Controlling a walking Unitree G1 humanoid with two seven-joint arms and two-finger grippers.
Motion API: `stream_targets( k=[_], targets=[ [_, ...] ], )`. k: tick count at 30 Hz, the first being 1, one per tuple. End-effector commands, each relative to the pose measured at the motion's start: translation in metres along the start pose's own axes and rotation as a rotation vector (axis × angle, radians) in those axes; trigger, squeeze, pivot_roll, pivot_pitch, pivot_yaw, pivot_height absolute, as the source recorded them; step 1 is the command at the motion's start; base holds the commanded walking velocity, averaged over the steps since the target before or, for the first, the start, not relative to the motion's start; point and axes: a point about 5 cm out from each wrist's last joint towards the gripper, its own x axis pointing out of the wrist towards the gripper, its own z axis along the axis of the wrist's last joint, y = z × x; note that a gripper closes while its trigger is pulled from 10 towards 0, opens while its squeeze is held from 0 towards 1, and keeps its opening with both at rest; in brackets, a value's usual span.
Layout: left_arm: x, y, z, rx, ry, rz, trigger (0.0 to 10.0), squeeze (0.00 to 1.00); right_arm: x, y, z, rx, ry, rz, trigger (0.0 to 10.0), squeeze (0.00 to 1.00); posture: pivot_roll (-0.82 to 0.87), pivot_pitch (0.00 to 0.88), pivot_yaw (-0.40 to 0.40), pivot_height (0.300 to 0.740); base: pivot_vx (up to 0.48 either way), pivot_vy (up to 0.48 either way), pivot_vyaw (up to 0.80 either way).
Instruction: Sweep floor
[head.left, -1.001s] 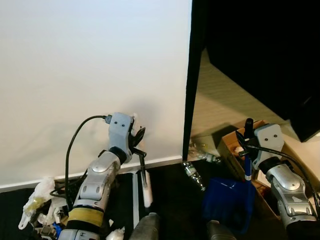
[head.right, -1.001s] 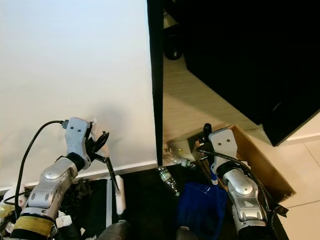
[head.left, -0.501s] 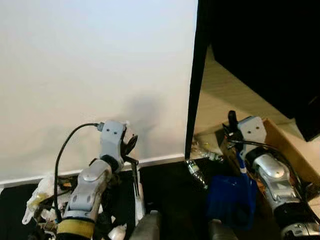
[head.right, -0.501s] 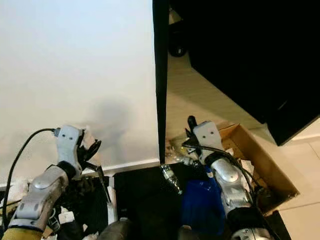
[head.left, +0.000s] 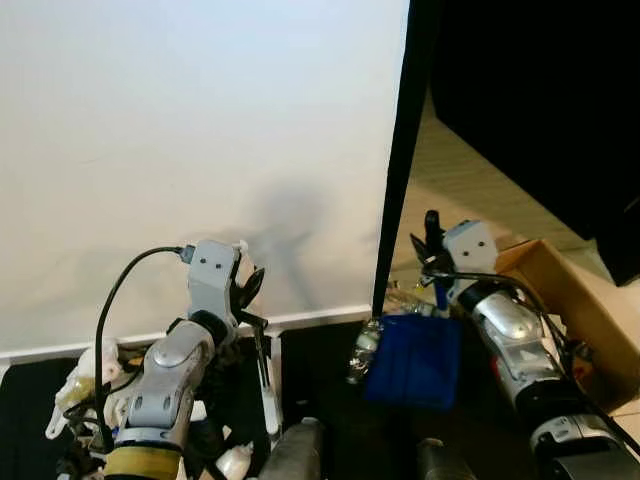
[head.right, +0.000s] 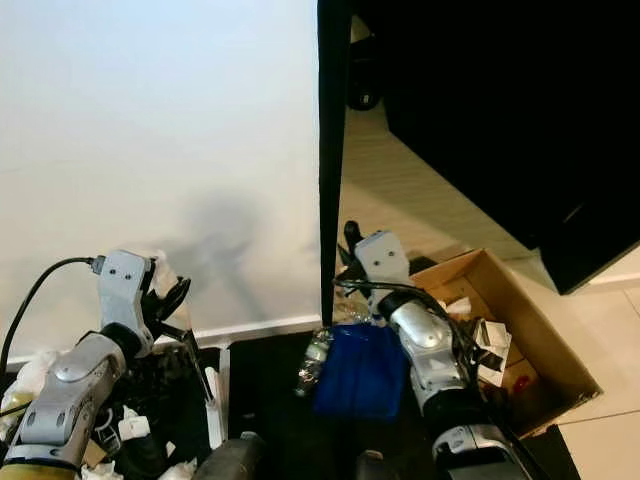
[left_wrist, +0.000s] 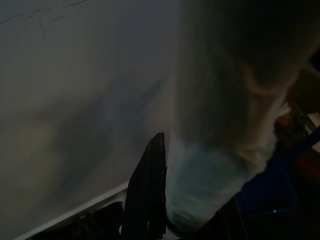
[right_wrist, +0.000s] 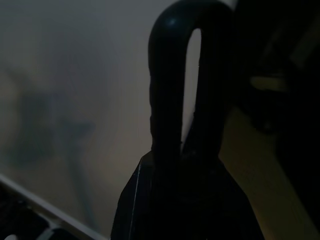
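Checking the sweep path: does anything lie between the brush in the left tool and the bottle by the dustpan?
Nothing visible. Only bare dark floor lies between the brush, held by the left tool, and the plastic bottle, which rests against the left edge of the blue dustpan.

A white wall (head.left: 200, 130) closed off the front left and middle, its baseboard (head.left: 310, 320) just ahead of the left gripper (head.left: 245, 295), so little room lay forward there. Crumpled white litter (head.left: 85, 375) crowded the dark floor beside the left arm. A black upright edge (head.left: 400, 170) stood between wall and the pale floor passage (head.left: 470, 190) beyond, which lay open under a dark slab (head.left: 540, 90). A plastic bottle (head.left: 365, 345) touched the blue dustpan (head.left: 415, 350), and a cardboard box (head.right: 500, 320) hemmed the right arm's outer side.
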Motion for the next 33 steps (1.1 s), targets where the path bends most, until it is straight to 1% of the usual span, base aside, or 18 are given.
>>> stream_targets(
  k=[1,7,9,10,12,16,18,21,22,23,25,26,29,31,33],
  targets=[
    [-0.006,0.005,-0.002,0.007,0.008,0.021,10.0,0.0,-0.001,0.004,-0.001,-0.018,-0.011,0.022,10.0,0.0,0.27,0.19,0.064,0.74,0.0,0.0,0.0],
    [-0.004,0.001,-0.006,0.005,0.019,0.013,10.0,0.0,0.0,0.017,-0.006,-0.028,0.001,0.06,10.0,0.0,0.25,0.176,0.062,0.74,0.0,0.0,0.0],
    [-0.006,0.004,-0.018,0.021,0.051,0.025,10.0,0.0,0.0,0.025,-0.01,-0.024,0.014,0.08,10.0,0.0,0.25,0.168,0.054,0.74,0.0,0.0,0.0],
    [-0.006,0.004,-0.018,0.021,0.051,0.025,10.0,0.0,0.0,0.025,-0.01,-0.024,0.014,0.08,10.0,0.0,0.25,0.168,0.054,0.74,0.0,0.0,0.0],
    [-0.01,0.009,-0.027,0.02,0.067,0.029,10.0,0.0,0.0,0.031,-0.012,-0.016,0.013,0.095,10.0,0.0,0.25,0.163,0.05,0.74,0.0,0.0,0.0],
    [-0.011,0.014,-0.027,0.011,0.06,0.042,10.0,0.0,0.001,0.034,-0.012,-0.014,0.009,0.11,10.0,0.0,0.24,0.162,0.046,0.74,0.0,0.0,0.0],
    [-0.011,0.016,-0.026,0.004,0.047,0.049,10.0,0.0,0.003,0.036,-0.011,-0.019,0.008,0.119,10.0,0.0,0.24,0.16,0.043,0.74,0.0,0.0,0.0],
    [-0.009,0.02,-0.019,-0.059,-0.039,0.083,10.0,0.0,0.009,0.041,-0.009,-0.023,0.004,0.144,10.0,0.0,0.24,0.157,0.032,0.74,0.0,0.0,0.0],
    [-0.009,0.019,-0.018,-0.075,-0.05,0.08,10.0,0.0,0.011,0.041,-0.009,-0.015,0.005,0.147,10.0,0.0,0.24,0.155,0.03,0.74,0.0,0.0,0.0],
    [-0.009,0.018,-0.018,-0.067,-0.055,0.072,10.0,0.0,0.012,0.041,-0.009,-0.006,0.009,0.147,10.0,0.0,0.24,0.153,0.026,0.74,0.0,0.0,0.0],
    [-0.01,0.014,-0.021,-0.017,-0.074,0.047,10.0,0.0,0.012,0.042,-0.011,0.026,0.027,0.157,10.0,0.0,0.24,0.147,0.021,0.74,0.0,0.0,0.0],
    [-0.01,0.013,-0.022,-0.009,-0.074,0.04,10.0,0.0,0.012,0.043,-0.013,0.022,0.038,0.163,10.0,0.0,0.24,0.146,0.02,0.74,0.0,0.0,0.0],
    [-0.009,0.012,-0.023,-0.012,-0.075,0.039,10.0,0.0,0.011,0.044,-0.015,0.018,0.051,0.183,10.0,0.0,0.24,0.146,0.014,0.74,0.0,0.0,0.0],
    [-0.006,0.012,-0.025,-0.004,-0.086,0.038,10.0,0.0,0.01,0.047,-0.015,0.014,0.044,0.207,10.0,0.0,0.24,0.145,0.005,0.74,0.0,0.0,0.0],
    [-0.006,0.012,-0.025,-0.004,-0.086,0.038,10.0,0.0,0.01,0.047,-0.015,0.014,0.044,0.207,10.0,0.0,0.24,0.145,0.005,0.74,0.0,0.0,0.0]
  ],
)
